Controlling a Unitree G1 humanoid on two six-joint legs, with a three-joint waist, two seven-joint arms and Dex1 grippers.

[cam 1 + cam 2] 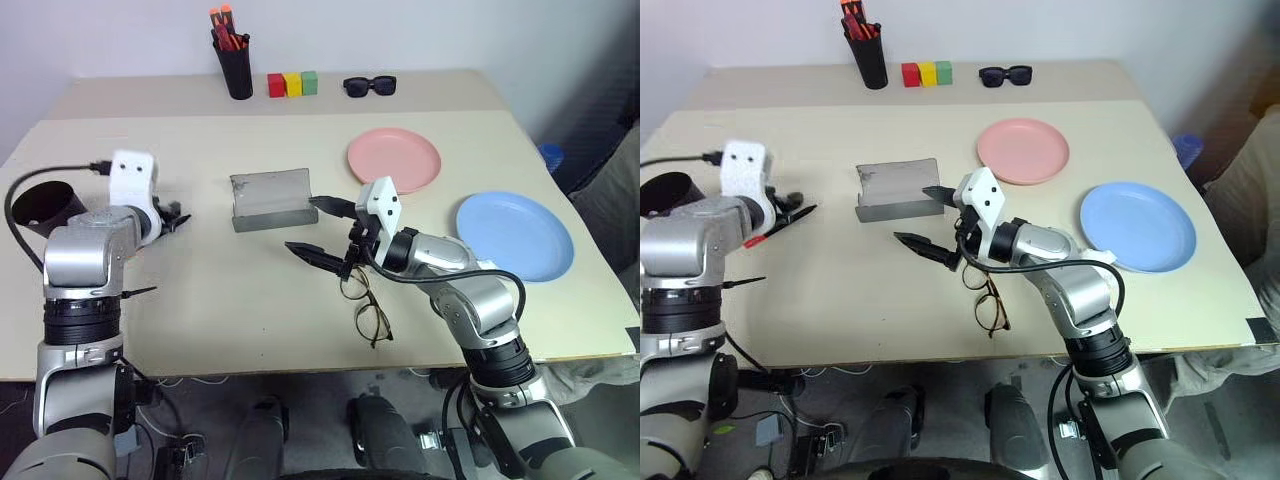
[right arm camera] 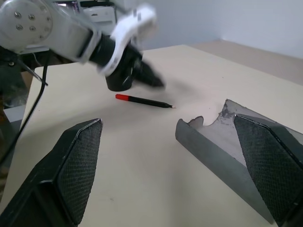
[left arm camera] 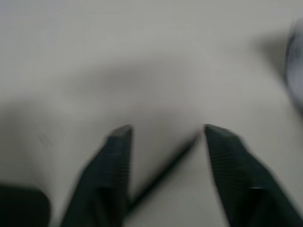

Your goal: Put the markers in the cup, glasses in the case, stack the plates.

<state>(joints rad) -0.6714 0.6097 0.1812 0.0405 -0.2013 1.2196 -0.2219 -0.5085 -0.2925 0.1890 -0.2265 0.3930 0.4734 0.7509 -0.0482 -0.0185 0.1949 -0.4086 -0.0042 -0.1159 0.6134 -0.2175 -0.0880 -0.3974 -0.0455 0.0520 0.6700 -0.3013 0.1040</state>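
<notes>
Red-capped marker [image 2: 142,100] is lying flat on the counter [image 1: 250,300], pointing eight-to-two, just beneath the left gripper [image 1: 176,220]; both arms' jaws are gaping, gripping nothing.

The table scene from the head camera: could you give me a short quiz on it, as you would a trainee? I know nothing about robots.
1. True or false: the pink plate is stacked on the blue plate.
2. Where do the glasses lie? A) inside the case; B) on the table; C) on a plate.
3. Fill in: the marker lying on the table has a ___ cap.

Key:
1. False; the two plates lie apart.
2. B.
3. Red.
</notes>
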